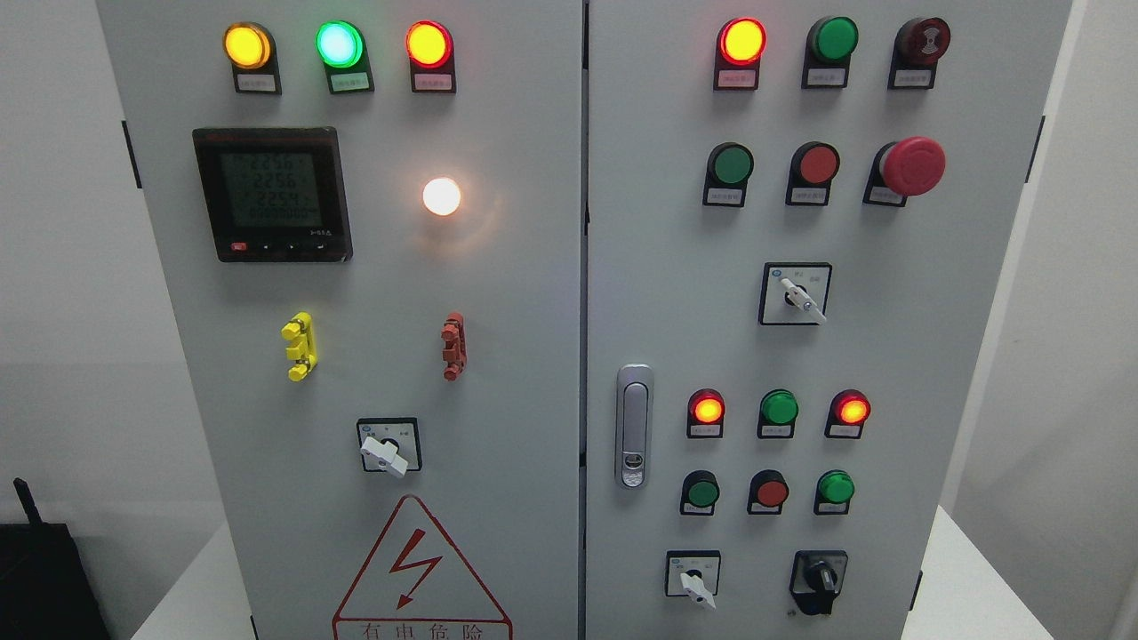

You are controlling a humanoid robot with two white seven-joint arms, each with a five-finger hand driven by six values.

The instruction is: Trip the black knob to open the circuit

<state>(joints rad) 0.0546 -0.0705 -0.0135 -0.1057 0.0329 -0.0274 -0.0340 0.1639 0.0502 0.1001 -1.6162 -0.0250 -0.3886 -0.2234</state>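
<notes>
Black knob (820, 580) sits low on the right door near the bottom edge, w/ its handle pointing about straight up, nothing touching it.

Black knob (820, 580) sits low on the right door, bare panel to its right; a white-handled switch (694, 582) crowds its left, green button (835, 489) just above.

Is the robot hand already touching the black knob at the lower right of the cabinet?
Apart. The head view shows the black knob fully uncovered on the right door, and neither robot hand appears anywhere in the picture.
</notes>
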